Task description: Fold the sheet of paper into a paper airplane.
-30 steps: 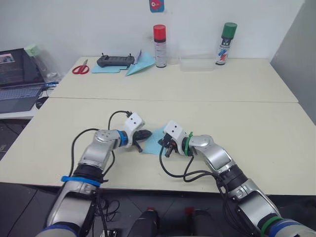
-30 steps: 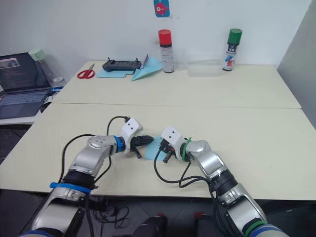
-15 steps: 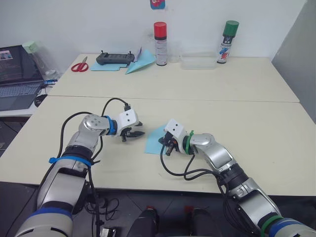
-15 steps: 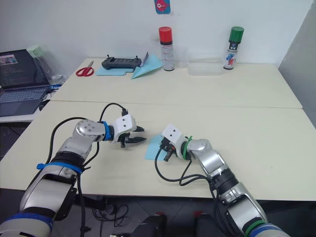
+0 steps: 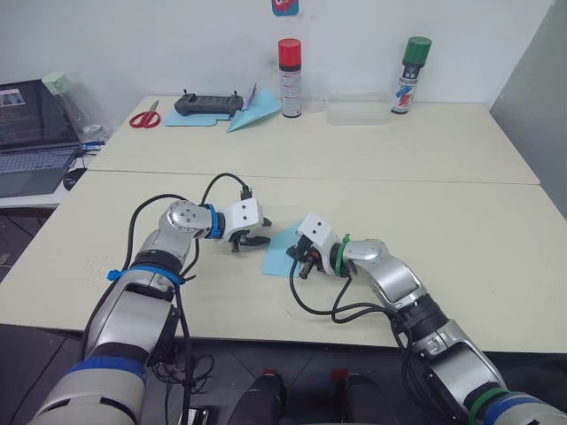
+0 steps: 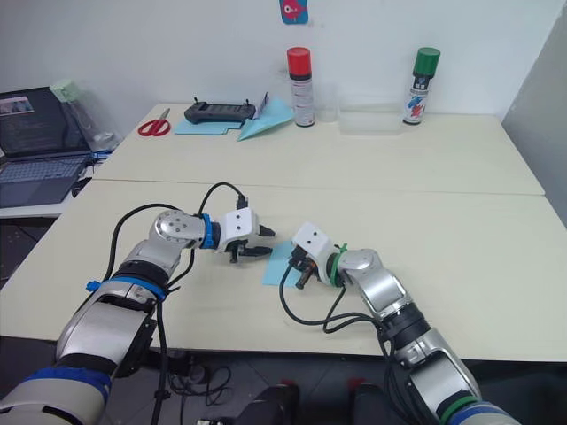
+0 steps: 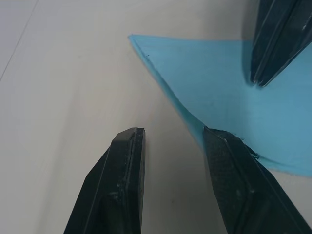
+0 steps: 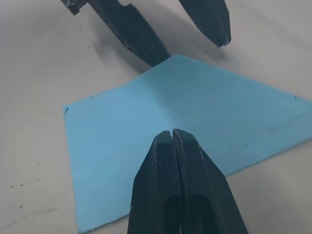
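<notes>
Left jaws (image 7: 170, 141) spread, right jaws (image 8: 174, 139) pressed together with tips pinning the sheet of paper (image 5: 283, 251) flat on the surface (image 5: 461, 221). Left arm had swung away half a second ago; now back at the sheet's left edge, one finger (image 7: 234, 165) at the raised corner. Likely lining up to lift that edge for a fold; airplane not formed yet.

I count two spray cans (image 5: 290, 65), two blue sheets (image 5: 282, 251), one paper dart (image 5: 252, 112), one scissors (image 5: 144, 118), one controller (image 5: 207, 105), one laptop (image 5: 31, 133).
</notes>
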`<state>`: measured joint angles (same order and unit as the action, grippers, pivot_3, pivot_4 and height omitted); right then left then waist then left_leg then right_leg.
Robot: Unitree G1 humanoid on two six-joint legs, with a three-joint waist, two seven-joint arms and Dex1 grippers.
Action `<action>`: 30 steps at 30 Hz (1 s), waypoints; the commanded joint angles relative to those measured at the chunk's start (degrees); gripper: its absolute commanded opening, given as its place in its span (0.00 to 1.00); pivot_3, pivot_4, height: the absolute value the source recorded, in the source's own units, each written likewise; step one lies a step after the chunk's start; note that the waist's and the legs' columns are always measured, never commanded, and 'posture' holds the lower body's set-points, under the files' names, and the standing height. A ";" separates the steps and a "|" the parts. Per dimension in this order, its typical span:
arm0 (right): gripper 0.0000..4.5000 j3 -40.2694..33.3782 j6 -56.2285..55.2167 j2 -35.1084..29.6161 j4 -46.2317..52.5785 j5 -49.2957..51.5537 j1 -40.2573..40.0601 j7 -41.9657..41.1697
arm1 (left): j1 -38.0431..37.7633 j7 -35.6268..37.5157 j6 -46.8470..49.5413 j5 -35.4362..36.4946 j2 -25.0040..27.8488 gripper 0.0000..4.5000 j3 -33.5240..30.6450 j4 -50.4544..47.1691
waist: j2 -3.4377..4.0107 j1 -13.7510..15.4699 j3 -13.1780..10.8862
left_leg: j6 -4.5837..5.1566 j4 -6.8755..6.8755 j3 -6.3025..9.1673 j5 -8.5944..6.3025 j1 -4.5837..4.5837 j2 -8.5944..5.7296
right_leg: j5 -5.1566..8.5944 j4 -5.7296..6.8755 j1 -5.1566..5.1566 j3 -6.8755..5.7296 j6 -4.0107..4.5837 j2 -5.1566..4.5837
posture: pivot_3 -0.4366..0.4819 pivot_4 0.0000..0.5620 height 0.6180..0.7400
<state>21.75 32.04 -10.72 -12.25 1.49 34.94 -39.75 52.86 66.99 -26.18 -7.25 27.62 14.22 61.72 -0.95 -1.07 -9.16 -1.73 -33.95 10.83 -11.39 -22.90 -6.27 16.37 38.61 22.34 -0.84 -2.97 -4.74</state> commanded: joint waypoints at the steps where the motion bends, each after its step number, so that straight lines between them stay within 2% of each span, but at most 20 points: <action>1: 0.00 -1.73 1.73 -1.06 0.85 0.08 -0.06 0.53 | 1.09 2.33 -1.79 2.03 -0.34 0.48 -1.82 -0.59 | -0.04 -0.18 -0.03 | 0.00 0.00 0.00 0.00 0.00 0.01 | 0.00 0.00 0.00 0.00 0.00 0.00 | 0.48 0.27 1.00; 5: 0.00 -2.23 2.38 -1.04 1.06 0.27 -0.02 0.47 | 1.08 1.85 -7.94 -0.93 0.51 0.48 -0.08 -0.15 | -0.05 -0.54 -0.04 | -0.01 0.00 -0.01 0.00 0.00 0.02 | 0.00 0.01 0.01 0.00 0.00 0.01 | 0.48 0.27 1.00; 14: 0.00 -3.95 3.86 -0.55 2.45 1.58 0.00 0.38 | 6.15 -9.25 -25.31 -11.25 1.88 0.48 5.04 5.07 | -0.11 -0.47 -0.08 | -0.01 0.00 -0.01 0.00 0.00 0.00 | -0.01 0.02 0.01 0.02 0.00 0.00 | 0.48 0.27 1.00; 17: 0.00 -4.80 4.60 -0.51 3.32 2.46 0.02 0.56 | 6.93 -10.70 -27.56 -12.50 1.82 0.48 5.71 6.51 | -0.11 -0.61 -0.08 | -0.01 0.00 -0.06 0.00 0.00 0.00 | -0.01 0.02 0.02 0.01 -0.01 0.00 | 0.48 0.27 1.00; 21: 0.00 -10.63 7.36 -1.88 7.55 5.91 0.67 1.38 | 7.23 -8.70 -30.92 -13.49 1.80 0.48 7.15 7.76 | -0.12 -0.70 -0.11 | 0.00 0.00 -0.12 0.00 -0.03 0.00 | -0.01 0.06 0.08 0.02 -0.01 0.01 | 0.48 0.27 1.00; 22: 0.00 -11.83 7.63 -3.19 8.21 5.98 0.55 1.58 | 7.16 -7.46 -31.22 -12.79 1.56 0.40 6.99 7.90 | -0.13 -0.70 -0.13 | 0.00 0.00 -0.12 0.00 -0.03 0.00 | -0.01 0.07 0.09 0.02 -0.01 0.00 | 0.48 0.27 1.00; 24: 0.00 -14.42 7.78 -5.77 9.49 6.09 -0.19 2.40 | 7.07 -5.31 -31.83 -12.01 1.25 0.33 6.87 8.10 | -0.15 -0.62 -0.16 | 0.00 -0.01 -0.12 0.00 -0.06 -0.02 | -0.01 0.08 0.10 0.00 -0.01 0.00 | 0.48 0.27 1.00; 29: 0.00 -16.38 9.34 -9.13 14.26 7.17 -2.88 2.56 | 6.78 -1.88 -30.91 -11.11 1.24 0.00 6.31 7.98 | -0.18 -0.74 -0.18 | 0.00 -0.02 -0.15 0.00 -0.07 0.01 | -0.01 0.08 0.09 -0.02 -0.01 -0.01 | 0.48 0.27 1.00; 30: 0.00 -16.48 9.51 -9.55 15.28 7.32 -3.50 2.54 | 6.70 -0.90 -28.98 -9.57 0.77 0.00 5.20 7.63 | -0.18 -0.87 -0.18 | 0.00 -0.02 -0.15 0.00 -0.07 0.02 | -0.01 0.10 0.10 -0.03 -0.01 0.00 | 0.48 0.27 1.00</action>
<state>5.77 41.52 -20.06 -0.73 7.71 31.48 -37.20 59.04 64.85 -56.75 -19.54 28.75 20.98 70.14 -1.13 -1.94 -9.34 -1.73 -33.97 10.65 -11.39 -22.97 -6.25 16.36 38.74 22.46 -0.84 -2.98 -4.75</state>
